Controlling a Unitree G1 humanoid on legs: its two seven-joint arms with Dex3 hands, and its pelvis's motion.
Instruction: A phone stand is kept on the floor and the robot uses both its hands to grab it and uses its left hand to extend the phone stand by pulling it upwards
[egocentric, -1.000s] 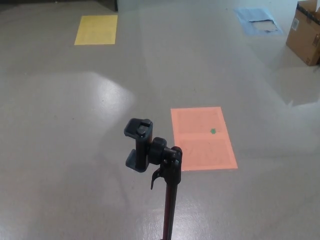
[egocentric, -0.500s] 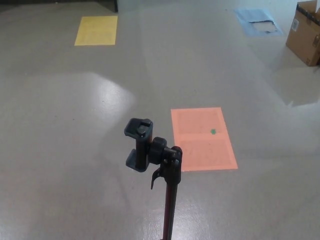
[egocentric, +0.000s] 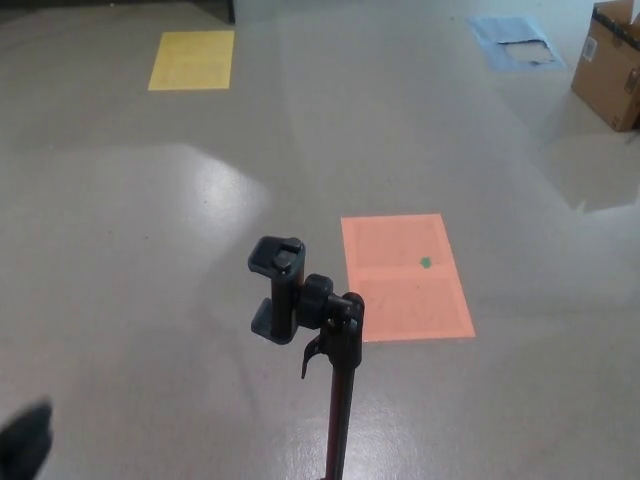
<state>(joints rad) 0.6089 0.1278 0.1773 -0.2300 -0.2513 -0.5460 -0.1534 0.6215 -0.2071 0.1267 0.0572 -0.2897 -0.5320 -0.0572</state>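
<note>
The black slim-poled phone stand (egocentric: 340, 390) stands upright at 6 o'clock, untouched. The left hand (egocentric: 25, 445) (blurred, fingers' state I cannot tell) enters at 8 o'clock; a sideways bump could topple the stand.

There is only one view, so no part of the scene is shared with another. The camera sits high up on the robot's head. It looks forward and down at the shiny grey floor (egocentric: 150, 250).

The black phone stand with a clamp on top (egocentric: 300, 300) is very near the camera, low in the middle of the picture. Its pole runs off the bottom edge.

Just past it lies a flat orange sheet (egocentric: 405, 277). Far away, near the top, are a yellow sheet (egocentric: 192, 58), a blue sheet (egocentric: 515, 42) and a brown cardboard box (egocentric: 610, 65) cut by the right edge.

A blurry black shape (egocentric: 22, 445) pokes in at the bottom left corner.
</note>
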